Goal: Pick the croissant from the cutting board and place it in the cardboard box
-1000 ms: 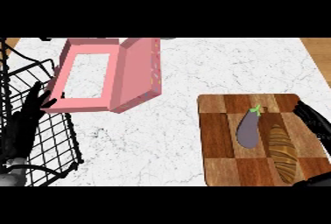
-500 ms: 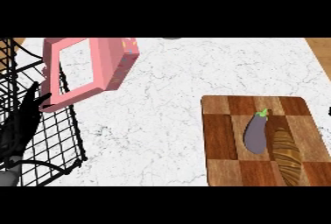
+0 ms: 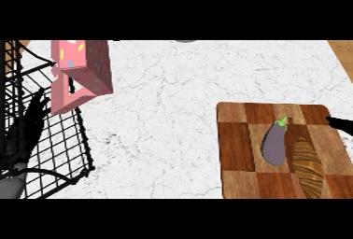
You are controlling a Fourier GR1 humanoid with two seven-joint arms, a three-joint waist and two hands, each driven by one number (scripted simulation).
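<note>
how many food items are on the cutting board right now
2. An eggplant lies near the middle of the cutting board, and the croissant lies right beside it on its right side, running off the view's lower edge.

Surface (image 3: 179,93): white marble look, fine grey veining, smooth. Cutting board (image 3: 238,140): wood, checkered light and dark blocks, visible grain. Eggplant (image 3: 274,144) on the board: smooth matt purple skin. Croissant (image 3: 308,165) beside it: brown ridged crust. Cardboard box (image 3: 86,65): pink, matt, speckled top. Basket (image 3: 55,140) left of box: thin black wire.
</note>
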